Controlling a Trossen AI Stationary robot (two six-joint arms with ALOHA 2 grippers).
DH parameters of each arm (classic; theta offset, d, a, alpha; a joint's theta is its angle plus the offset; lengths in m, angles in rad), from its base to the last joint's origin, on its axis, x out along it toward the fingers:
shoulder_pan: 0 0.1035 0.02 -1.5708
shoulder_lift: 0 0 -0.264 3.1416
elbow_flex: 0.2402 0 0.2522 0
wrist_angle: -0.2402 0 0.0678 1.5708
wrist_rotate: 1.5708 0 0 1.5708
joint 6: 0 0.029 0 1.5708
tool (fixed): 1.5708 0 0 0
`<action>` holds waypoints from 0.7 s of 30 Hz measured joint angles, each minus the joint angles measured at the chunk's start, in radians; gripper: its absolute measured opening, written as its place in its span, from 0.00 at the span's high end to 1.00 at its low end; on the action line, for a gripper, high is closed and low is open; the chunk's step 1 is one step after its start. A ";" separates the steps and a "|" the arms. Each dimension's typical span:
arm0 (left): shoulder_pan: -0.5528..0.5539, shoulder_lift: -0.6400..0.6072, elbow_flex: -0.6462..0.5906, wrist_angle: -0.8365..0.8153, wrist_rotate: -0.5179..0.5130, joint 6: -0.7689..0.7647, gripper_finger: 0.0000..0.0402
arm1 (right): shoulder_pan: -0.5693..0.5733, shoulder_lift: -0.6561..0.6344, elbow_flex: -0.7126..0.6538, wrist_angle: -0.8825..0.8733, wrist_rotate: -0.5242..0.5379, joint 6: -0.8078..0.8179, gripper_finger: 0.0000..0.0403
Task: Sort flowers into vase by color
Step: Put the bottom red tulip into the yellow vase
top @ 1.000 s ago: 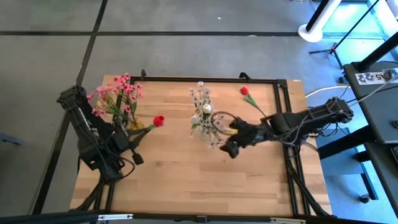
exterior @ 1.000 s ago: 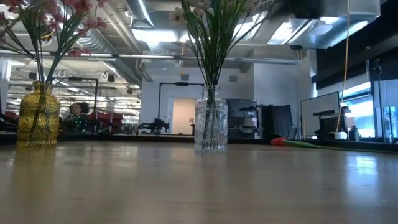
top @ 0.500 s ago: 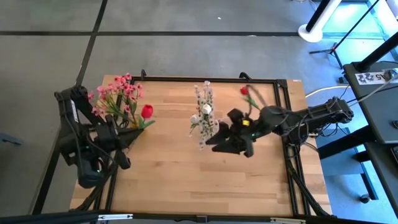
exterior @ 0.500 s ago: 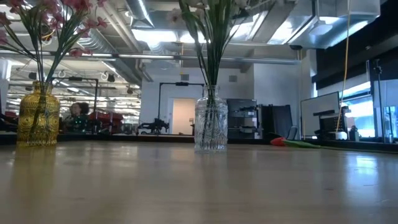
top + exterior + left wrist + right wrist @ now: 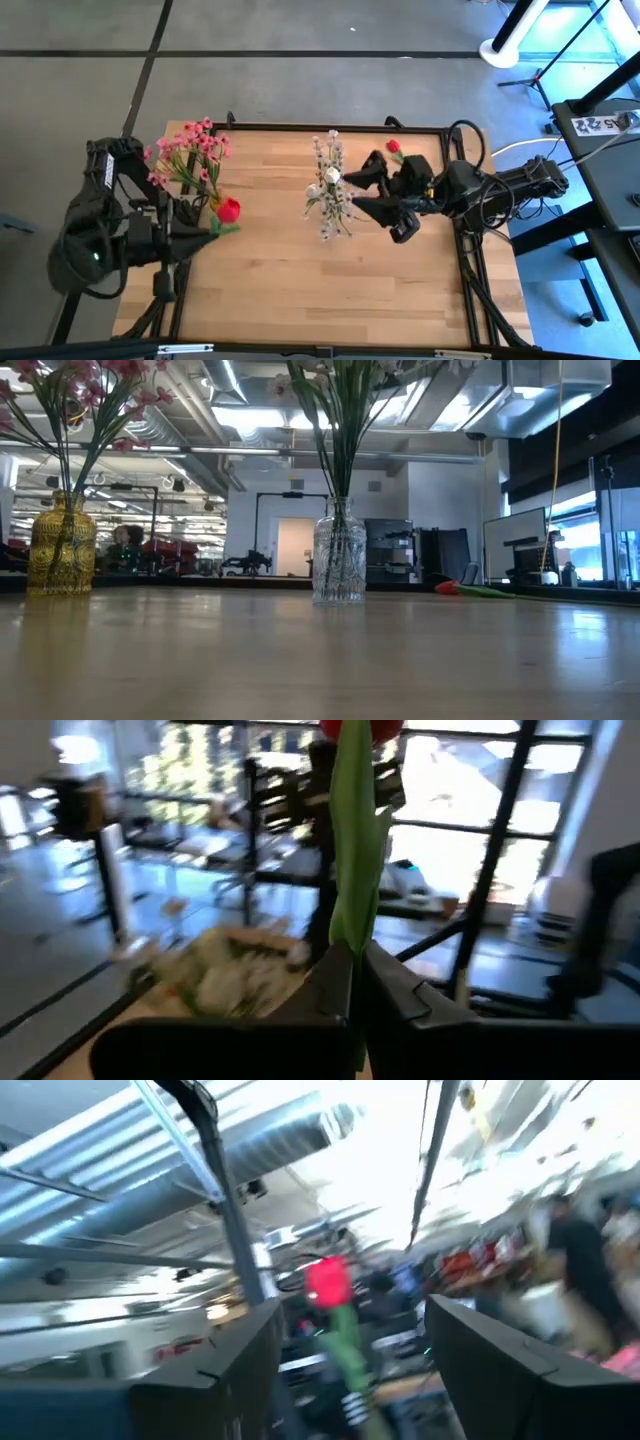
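Left gripper pulled back, pinching red bud; right gripper lifted, fingers wide (nothing held). Yellow vase: pink flowers. Glass vase: white flowers.

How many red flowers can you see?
2. One red rosebud is held by the left gripper beside the pink blossom sprays. The other red rosebud lies at the table's far right, behind the right gripper. More may be hidden.
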 joint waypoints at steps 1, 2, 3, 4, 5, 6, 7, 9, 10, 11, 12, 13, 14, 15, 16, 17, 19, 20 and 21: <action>0.017 0.003 0.000 0.102 0.043 0.108 0.99 | 0.000 0.000 0.000 0.012 0.015 -0.040 0.39; 0.037 0.008 0.000 0.198 0.102 0.222 0.99 | 0.000 0.000 0.000 0.018 0.027 -0.076 0.39; 0.061 0.014 0.000 0.290 0.168 0.334 0.99 | -0.001 0.000 0.000 0.022 0.045 -0.107 0.39; 0.084 0.020 0.000 0.363 0.230 0.433 0.99 | -0.004 0.000 0.000 0.023 0.063 -0.127 0.39; 0.109 0.023 0.000 0.403 0.283 0.514 0.99 | -0.011 0.000 0.000 0.023 0.072 -0.139 0.39; 0.137 0.023 0.000 0.424 0.329 0.571 0.99 | -0.018 0.000 0.000 0.023 0.073 -0.139 0.39; 0.167 0.023 0.000 0.436 0.375 0.601 0.99 | -0.021 0.000 0.000 0.022 0.072 -0.136 0.39; 0.243 0.022 0.000 0.441 0.463 0.613 0.99 | -0.021 0.000 0.000 0.014 0.075 -0.135 0.39; 0.282 0.022 -0.003 0.442 0.509 0.610 0.99 | -0.021 0.003 0.000 0.007 0.075 -0.144 0.39; 0.323 0.022 -0.013 0.442 0.549 0.597 0.99 | -0.020 0.005 0.000 -0.002 0.074 -0.158 0.39; 0.364 0.022 -0.027 0.441 0.579 0.577 0.99 | -0.016 0.007 0.000 -0.022 0.069 -0.170 0.39; 0.404 0.022 -0.043 0.440 0.601 0.554 0.99 | -0.008 0.010 0.000 -0.041 0.065 -0.189 0.39; 0.443 0.022 -0.061 0.439 0.617 0.528 0.99 | 0.000 0.016 0.000 -0.050 0.067 -0.213 0.39; 0.479 0.023 -0.077 0.437 0.628 0.506 0.99 | 0.003 0.020 0.000 -0.054 0.077 -0.239 0.39; 0.511 0.023 -0.091 0.436 0.643 0.489 0.99 | 0.003 0.022 0.000 -0.059 0.093 -0.265 0.39; 0.542 0.023 -0.104 0.437 0.664 0.475 0.99 | 0.004 0.023 0.000 -0.062 0.103 -0.276 0.39; 0.597 0.026 -0.130 0.454 0.718 0.448 0.99 | 0.001 0.028 0.001 -0.061 0.125 -0.265 0.39; 0.622 0.029 -0.140 0.472 0.739 0.431 0.99 | 0.000 0.030 0.001 -0.074 0.146 -0.241 0.39; 0.642 0.034 -0.151 0.492 0.751 0.427 0.99 | 0.000 0.032 0.001 -0.089 0.168 -0.222 0.39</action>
